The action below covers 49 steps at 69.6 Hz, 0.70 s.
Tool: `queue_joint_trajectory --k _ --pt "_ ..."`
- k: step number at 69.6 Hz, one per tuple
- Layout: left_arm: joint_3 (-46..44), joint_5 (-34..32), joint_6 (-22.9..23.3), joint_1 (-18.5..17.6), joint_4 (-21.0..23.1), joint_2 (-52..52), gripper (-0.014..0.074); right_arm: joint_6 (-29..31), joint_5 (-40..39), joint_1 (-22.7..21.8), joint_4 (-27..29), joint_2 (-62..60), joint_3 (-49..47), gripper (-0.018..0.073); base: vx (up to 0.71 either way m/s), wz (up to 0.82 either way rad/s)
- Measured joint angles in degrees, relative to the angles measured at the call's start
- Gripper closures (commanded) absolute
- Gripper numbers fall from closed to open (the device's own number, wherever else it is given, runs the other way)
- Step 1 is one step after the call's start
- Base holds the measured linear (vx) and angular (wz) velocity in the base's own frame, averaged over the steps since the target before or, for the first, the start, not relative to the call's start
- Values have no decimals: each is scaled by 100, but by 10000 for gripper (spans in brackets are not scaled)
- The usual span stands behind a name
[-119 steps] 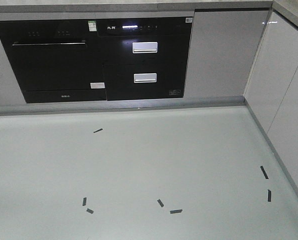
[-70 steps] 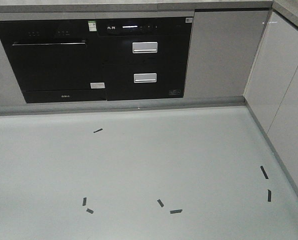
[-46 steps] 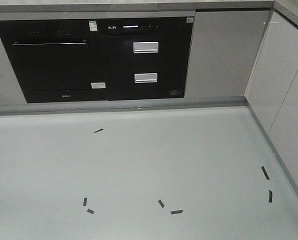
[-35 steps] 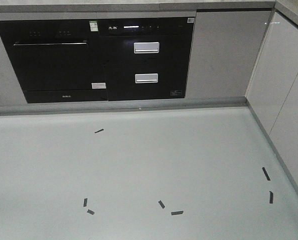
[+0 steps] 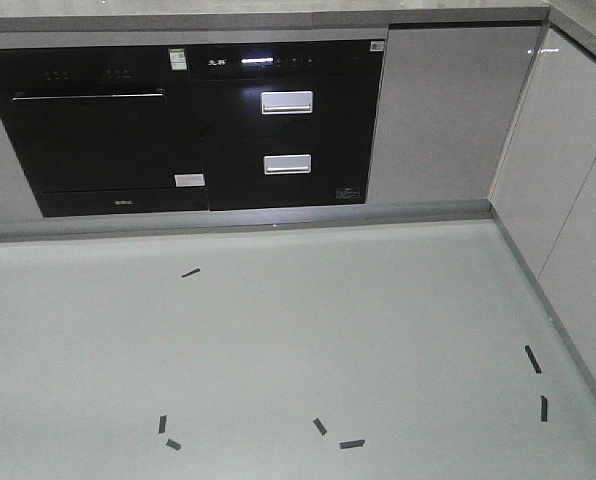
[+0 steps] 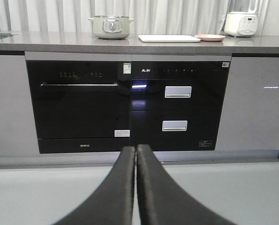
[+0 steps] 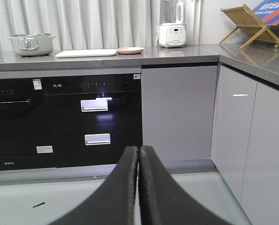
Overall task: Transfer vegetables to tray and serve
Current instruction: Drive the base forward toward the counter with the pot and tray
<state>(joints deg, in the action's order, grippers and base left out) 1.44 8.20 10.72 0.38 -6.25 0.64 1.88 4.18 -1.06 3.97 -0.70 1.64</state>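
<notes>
The vegetables cannot be made out in any view, too far and too small; no green shows on the pink plate (image 7: 130, 50), which is only my guess for where they sit. The tray (image 6: 169, 38) lies flat on the countertop (image 6: 60, 45), long axis left-right along the counter edge. The pink plate is just beside its right end; touching or apart I cannot tell. A pot (image 6: 110, 26) stands just to the tray's left and a white appliance (image 7: 172, 29) to the plate's right.

Both things are up and ahead of the arms, well apart from them across the bare floor (image 5: 278, 340), above the black oven fronts (image 6: 78, 105). From the left gripper (image 6: 135, 149) the tray is ahead and slightly right, the plate further right. From the right gripper (image 7: 138, 150) the plate is almost dead ahead and the tray is off to the left. So the right arm looks better lined up for the plate, with the tray between the two arms' lines.

Both grippers are clenched, fingers pressed together, holding nothing. Judged: the base must close on the counter before any reach
</notes>
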Motion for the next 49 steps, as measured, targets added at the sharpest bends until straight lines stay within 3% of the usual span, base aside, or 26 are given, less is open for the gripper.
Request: queue_joint_trajectory --k 49 --pt "0 0 0 0 0 0 604 0 0 0 0 0 0 564 10 2"
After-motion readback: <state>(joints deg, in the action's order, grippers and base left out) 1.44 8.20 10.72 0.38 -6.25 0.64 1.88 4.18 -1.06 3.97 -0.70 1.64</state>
